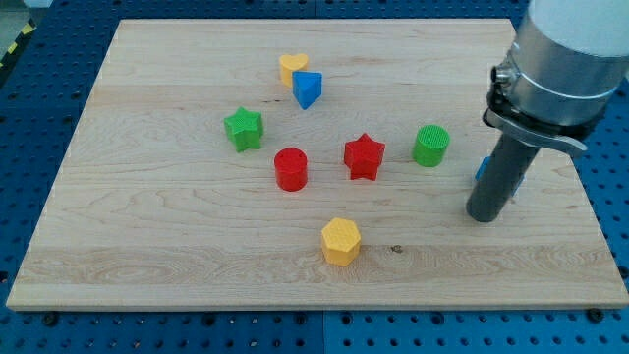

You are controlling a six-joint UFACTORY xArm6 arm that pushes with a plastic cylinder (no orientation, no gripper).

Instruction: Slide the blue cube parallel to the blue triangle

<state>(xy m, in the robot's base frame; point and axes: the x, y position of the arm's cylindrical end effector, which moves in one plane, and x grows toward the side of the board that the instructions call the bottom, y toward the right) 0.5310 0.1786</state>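
Observation:
The blue triangle (308, 89) lies near the view's top middle, touching a yellow heart (291, 68). The blue cube (484, 169) is mostly hidden behind my rod at the view's right; only thin blue slivers show at the rod's left and right sides. My tip (484, 215) rests on the board just below and in front of the blue cube, close to it. I cannot tell whether the rod touches the cube.
A green star (244, 129), a red cylinder (291, 169), a red star (364, 156) and a green cylinder (430, 146) lie across the middle. A yellow hexagon (341, 241) sits lower. The wooden board (147, 246) has its right edge near my tip.

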